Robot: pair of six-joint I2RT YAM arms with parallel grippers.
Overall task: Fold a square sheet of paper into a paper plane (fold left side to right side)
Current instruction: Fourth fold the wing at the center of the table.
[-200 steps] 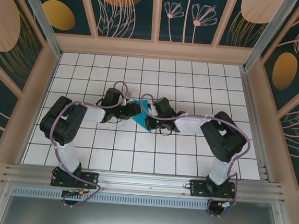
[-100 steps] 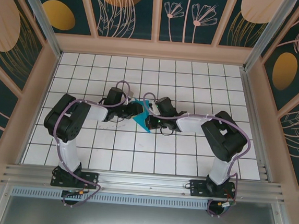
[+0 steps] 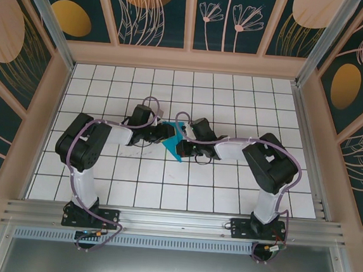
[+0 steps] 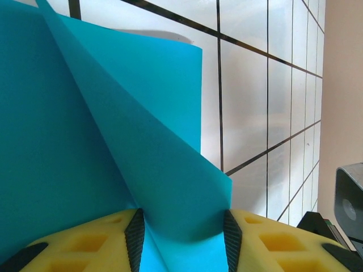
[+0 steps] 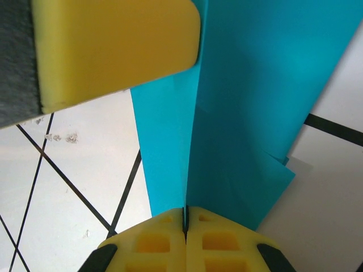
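Surface: white tiled table [image 3: 248, 103], black grid | centre: the square sheet of paper [image 3: 174, 145], folded, contact unclear

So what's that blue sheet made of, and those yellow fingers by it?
Sheet: thin matte paper, apparently; it bends in soft curves and holds a sharp crease, no gloss. Yellow fingers: probably moulded or printed plastic, smooth, with recessed pockets; their inner faces carry black pads, perhaps rubber.

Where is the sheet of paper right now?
Top view: the cyan paper is at the middle of the tiled table. The right gripper pinches one edge; the left gripper straddles a raised fold.
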